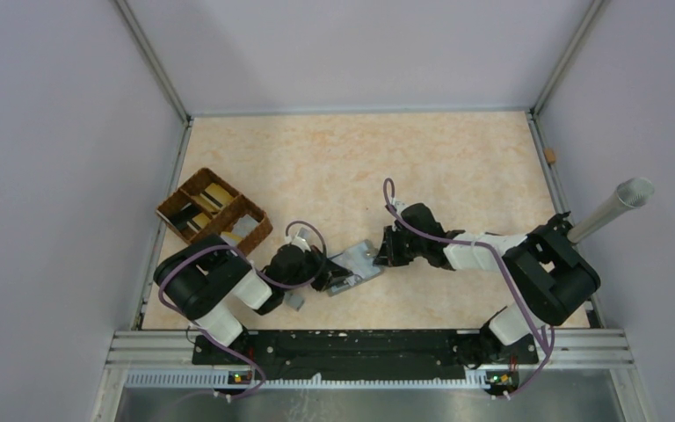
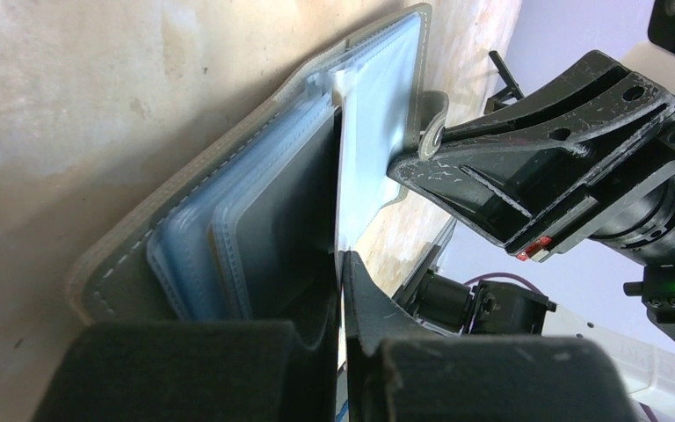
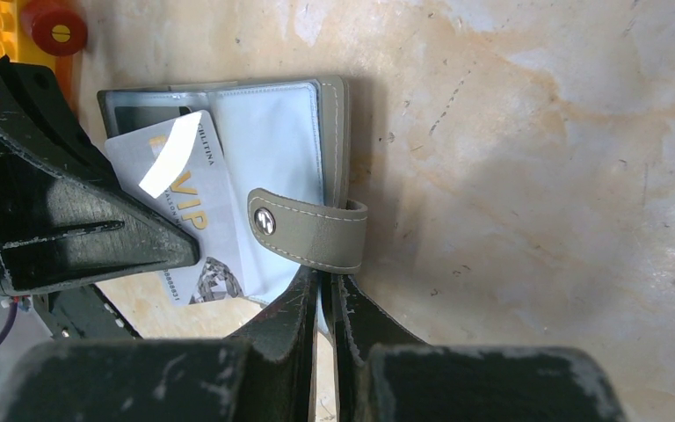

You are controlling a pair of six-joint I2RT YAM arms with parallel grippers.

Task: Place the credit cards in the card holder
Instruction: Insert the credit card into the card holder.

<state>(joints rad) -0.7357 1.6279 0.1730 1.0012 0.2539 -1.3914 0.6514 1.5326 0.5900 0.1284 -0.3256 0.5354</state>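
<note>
The grey card holder [image 1: 362,264] lies open on the table between my two grippers, blue-grey pockets up [image 2: 228,237]. My left gripper [image 1: 327,274] is shut on a grey "VIP" credit card [image 3: 198,189] and holds it tilted over the open pockets, its far end at the holder's inner page. The card runs edge-on between my left fingertips [image 2: 341,264]. My right gripper [image 3: 325,280] is shut on the edge of the holder's right cover [image 3: 330,132], just below the snap strap [image 3: 308,230]. It shows in the top view [image 1: 393,249] at the holder's right side.
A brown woven divided tray [image 1: 255,239] stands at the left, with gold [image 1: 218,195] and dark [image 1: 189,214] cards in it. An orange toy brick block with a red piece [image 3: 53,31] lies beyond the holder. Metal rails bound the table.
</note>
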